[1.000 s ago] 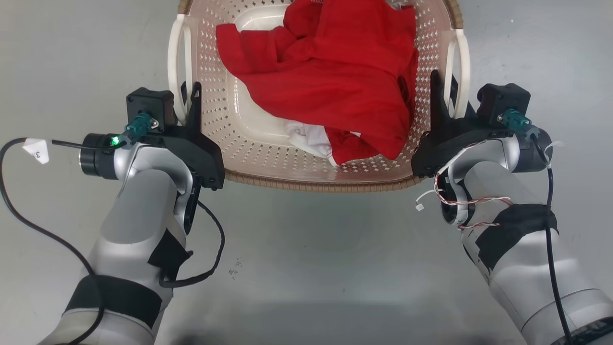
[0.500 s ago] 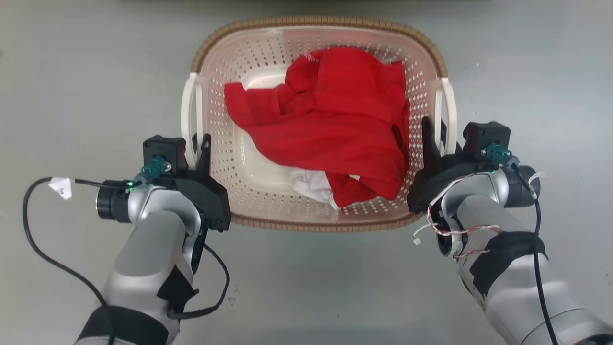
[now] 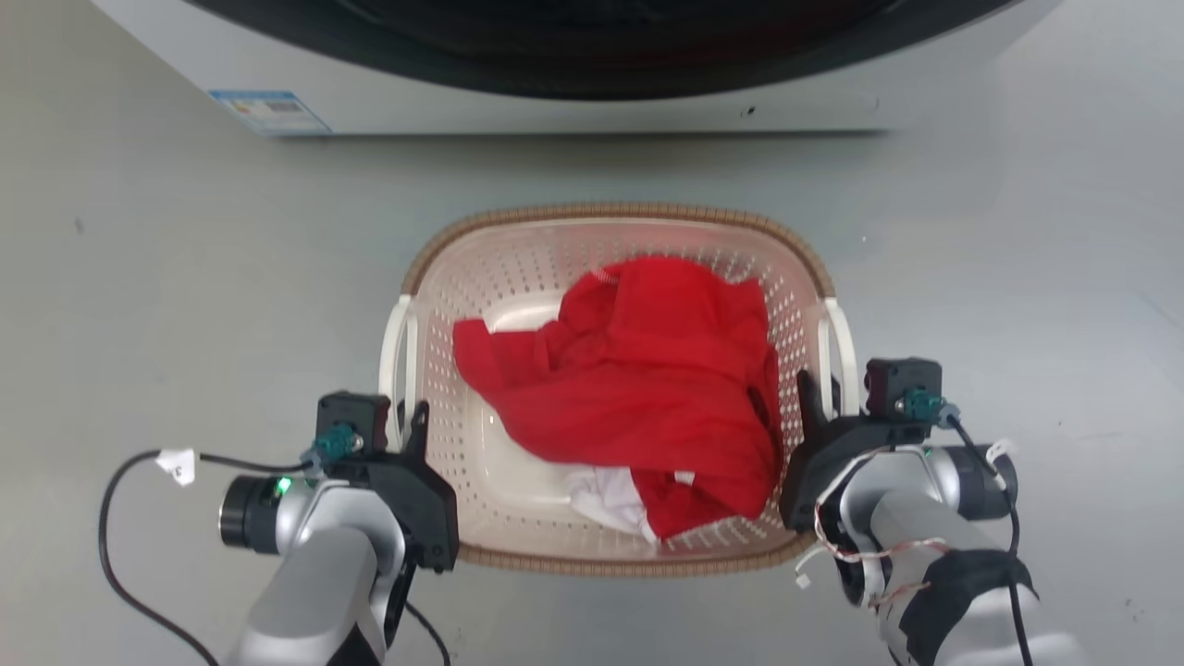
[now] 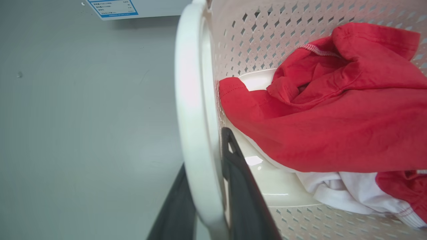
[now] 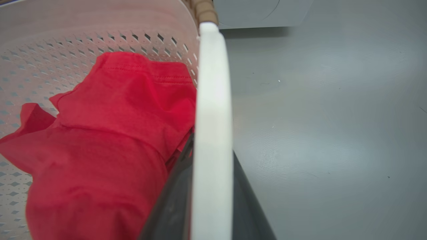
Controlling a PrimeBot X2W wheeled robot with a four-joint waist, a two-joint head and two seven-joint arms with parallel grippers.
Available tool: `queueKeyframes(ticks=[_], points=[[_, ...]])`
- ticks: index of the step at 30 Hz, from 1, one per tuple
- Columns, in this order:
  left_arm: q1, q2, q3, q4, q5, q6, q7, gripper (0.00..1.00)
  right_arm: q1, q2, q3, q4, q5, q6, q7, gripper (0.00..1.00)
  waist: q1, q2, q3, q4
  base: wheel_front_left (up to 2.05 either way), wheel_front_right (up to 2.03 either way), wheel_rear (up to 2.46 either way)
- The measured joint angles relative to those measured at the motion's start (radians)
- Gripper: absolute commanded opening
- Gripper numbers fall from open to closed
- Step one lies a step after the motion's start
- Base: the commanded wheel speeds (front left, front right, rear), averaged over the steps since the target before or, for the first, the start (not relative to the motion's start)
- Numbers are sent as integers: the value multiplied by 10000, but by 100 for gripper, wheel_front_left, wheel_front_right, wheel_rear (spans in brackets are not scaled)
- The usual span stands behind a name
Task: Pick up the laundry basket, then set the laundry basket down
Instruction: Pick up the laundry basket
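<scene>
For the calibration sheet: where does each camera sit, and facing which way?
Head view: on the head, facing down; laundry basket, washer beyond; forearms, left end effector, right end effector show.
Left wrist view: left wrist, along its fingers clamping the left handle.
Right wrist view: right wrist, along its fingers clamping the right handle.
Both wrist views share the red shirt.

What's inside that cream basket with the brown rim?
The laundry basket holds a crumpled red garment, with a white cloth poking out beneath its near edge. Some of its bare floor shows on the left. Anything else under the red garment is covered.
</scene>
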Motion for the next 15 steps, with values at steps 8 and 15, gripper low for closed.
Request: queueKeyframes(ticks=[8, 15], points=[[1034, 56, -579, 6, -537, 107, 382, 0, 973, -4, 633, -90, 522, -10, 479, 0, -1, 0, -1164, -59, 0, 0, 0], [1906, 59, -940, 92, -828, 178, 742, 0, 1883, 2, 1087, -128, 970, -13, 888, 0, -2, 0, -2199, -100, 0, 0, 0]])
